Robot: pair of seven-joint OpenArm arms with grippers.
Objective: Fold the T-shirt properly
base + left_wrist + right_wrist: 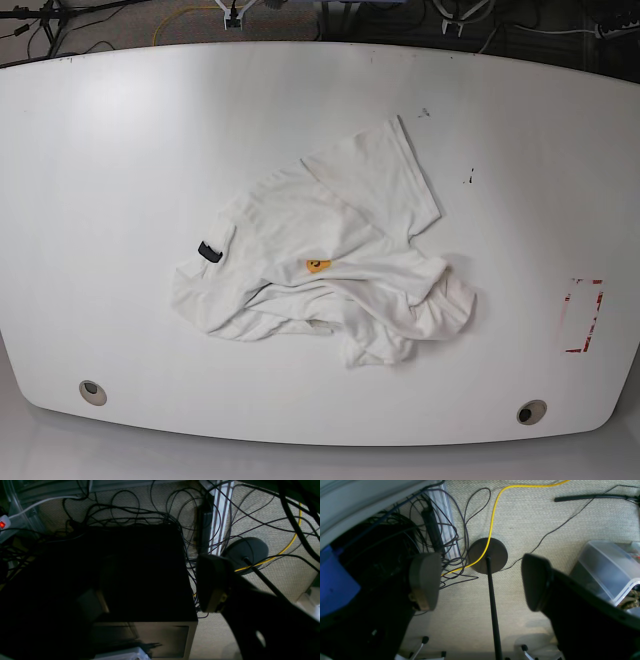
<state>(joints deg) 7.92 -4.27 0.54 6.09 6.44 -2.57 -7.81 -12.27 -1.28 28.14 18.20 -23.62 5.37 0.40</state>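
Observation:
The white T-shirt (330,265) lies crumpled in the middle of the white table (110,180) in the base view. Its small black neck label (208,252) shows at the left, and a bit of orange print (317,266) near the centre. One sleeve spreads toward the back right. Neither arm shows in the base view. My left gripper (152,595) is open and empty, off the table, above a dark box on the floor. My right gripper (481,580) is open and empty, also above the floor.
Red tape marks (583,315) sit at the table's right side, with round holes (92,392) near the front corners. Below the wrists are tangled cables (140,512), a yellow cable (492,522), a round stand base (488,558) and a clear plastic bin (607,570).

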